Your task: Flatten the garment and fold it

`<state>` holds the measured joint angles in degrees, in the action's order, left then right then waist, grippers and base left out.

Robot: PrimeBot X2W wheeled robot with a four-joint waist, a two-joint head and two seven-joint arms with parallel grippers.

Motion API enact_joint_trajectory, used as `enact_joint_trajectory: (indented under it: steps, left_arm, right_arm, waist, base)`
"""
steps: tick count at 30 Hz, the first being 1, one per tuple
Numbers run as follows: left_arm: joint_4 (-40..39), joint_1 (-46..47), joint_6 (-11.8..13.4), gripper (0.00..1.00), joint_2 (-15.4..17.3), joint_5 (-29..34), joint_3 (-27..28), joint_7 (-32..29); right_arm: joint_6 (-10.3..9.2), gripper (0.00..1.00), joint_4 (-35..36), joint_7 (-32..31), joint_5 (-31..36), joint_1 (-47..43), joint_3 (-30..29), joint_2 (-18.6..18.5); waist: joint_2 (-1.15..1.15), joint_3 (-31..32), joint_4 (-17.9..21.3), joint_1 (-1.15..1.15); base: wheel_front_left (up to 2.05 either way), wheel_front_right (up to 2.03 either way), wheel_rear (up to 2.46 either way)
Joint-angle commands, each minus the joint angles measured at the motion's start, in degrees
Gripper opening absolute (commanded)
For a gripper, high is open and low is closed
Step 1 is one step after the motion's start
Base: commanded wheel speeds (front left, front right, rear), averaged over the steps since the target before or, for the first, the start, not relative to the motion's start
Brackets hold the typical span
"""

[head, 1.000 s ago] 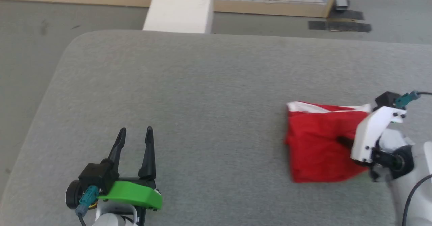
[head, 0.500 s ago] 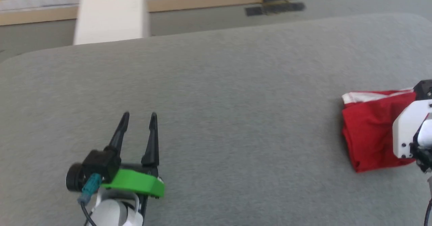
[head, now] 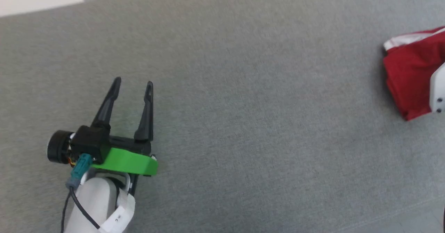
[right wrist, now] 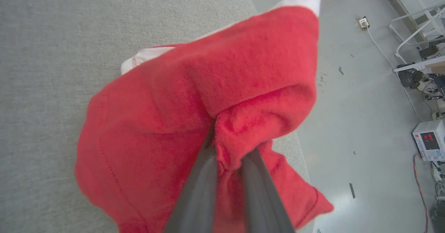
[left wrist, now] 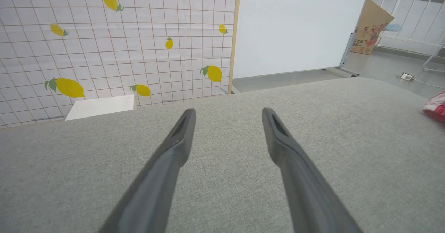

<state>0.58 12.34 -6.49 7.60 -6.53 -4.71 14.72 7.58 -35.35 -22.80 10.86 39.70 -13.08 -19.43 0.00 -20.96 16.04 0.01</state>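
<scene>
**Red garment (right wrist: 174, 104) bunched at the tabletop's (head: 243, 104) right edge, one fold clenched in the right gripper (right wrist: 227, 156).**
Part overhangs the floor (right wrist: 347, 104), so a slipped pinch (it looks small) could let it slide off; the left gripper (head: 133, 82), spread and empty, sits well apart, with bare tabletop between.

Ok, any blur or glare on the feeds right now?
Head view: slightly smeared all over, even light, the bright red soft fabric garment with white trim cut off by the frame edge. Left wrist view: crisp, the left hand casts no hard shadow. Right wrist view: the garment and the right hand are soft up close; mild sheen on the floor.
</scene>
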Motion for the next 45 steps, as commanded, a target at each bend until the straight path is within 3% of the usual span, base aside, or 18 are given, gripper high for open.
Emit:
enact_joint_trajectory:
  steps: [1, 9, 10, 11, 12, 13, 19, 26, 35, 45]
  left_arm:
    - [-0.4, 1.1, -0.3, 1.00, 0.7, 0.3, 0.0, 0.2]
    - [-0.7, 2.0, 0.1, 1.00, 1.4, 0.2, -0.3, -0.1]
    - [-0.5, 1.9, 0.2, 1.00, 1.3, 0.0, -0.3, -0.1]
    - [-0.4, 1.8, 0.3, 1.00, 1.1, -0.1, -0.3, -0.1]
    - [-0.1, 1.6, 0.4, 1.00, 0.9, -0.3, -0.3, 0.0]
    - [0.1, 1.5, 0.4, 1.00, 0.7, -0.5, -0.4, 0.0]
    - [2.0, -0.1, 0.9, 1.00, -1.4, -2.3, -0.2, 0.2]
    - [3.8, -3.9, 1.0, 1.00, -3.4, -4.2, 0.4, 0.3]
    - [5.2, -8.0, 1.3, 1.00, -4.4, -5.3, 1.0, 0.3]
    - [7.1, -9.9, 1.5, 1.00, -4.7, -6.0, -0.3, 0.3]
  right_arm:
    - [-0.09, 0.00, -0.9, 0.9, 1.4, 1.8, -1.2, 0.3]
    - [-0.09, 0.00, -7.2, 6.5, 8.6, 6.2, -8.4, 0.5]
    - [-0.09, 0.13, -7.7, 7.6, 9.1, 6.4, -9.2, 0.5]
    - [-0.09, 0.45, -8.1, 8.5, 9.5, 6.5, -9.6, 0.5]
    - [-0.09, 0.95, -8.7, 9.3, 10.0, 6.5, -10.1, 0.4]
    - [-0.09, 1.00, -9.2, 9.8, 10.3, 6.5, -10.5, 0.3]
    - [-0.09, 1.00, -10.2, 15.8, 9.6, 4.7, -12.4, -0.7]
    - [-0.09, 1.00, -7.0, 24.0, 1.6, -1.4, -9.4, 1.0]
    - [-0.09, 1.00, 6.2, 32.0, -10.4, -14.9, -0.6, 5.9]
    - [-0.09, 1.00, 23.1, 36.6, -13.6, -30.9, 3.2, 13.0]
  waist:
    - [0.00, -5.0, 2.7, -0.01]
    - [0.00, -6.2, 0.6, -0.01]
    - [0.00, -5.8, 0.2, -0.01]
    - [0.00, -5.5, -0.1, -0.01]
    - [0.00, -4.9, -0.5, -0.01]
    - [0.00, -4.4, -0.8, -0.01]
    - [0.00, 1.8, -4.3, -0.01]
    - [0.00, 9.5, -8.4, -0.01]
    - [0.00, 16.1, -12.9, -0.01]
    - [0.00, 19.4, -17.4, -0.01]
  base:
    - [0.00, 0.00, 0.00]
    - [0.00, 0.00, 0.00]
    - [0.00, 0.00, 0.00]
    - [0.00, 0.00, 0.00]
    - [0.00, 0.00, 0.00]
    - [0.00, 0.00, 0.00]
    - [0.00, 0.00, 0.00]
    - [0.00, 0.00, 0.00]
    - [0.00, 0.00, 0.00]
    - [0.00, 0.00, 0.00]
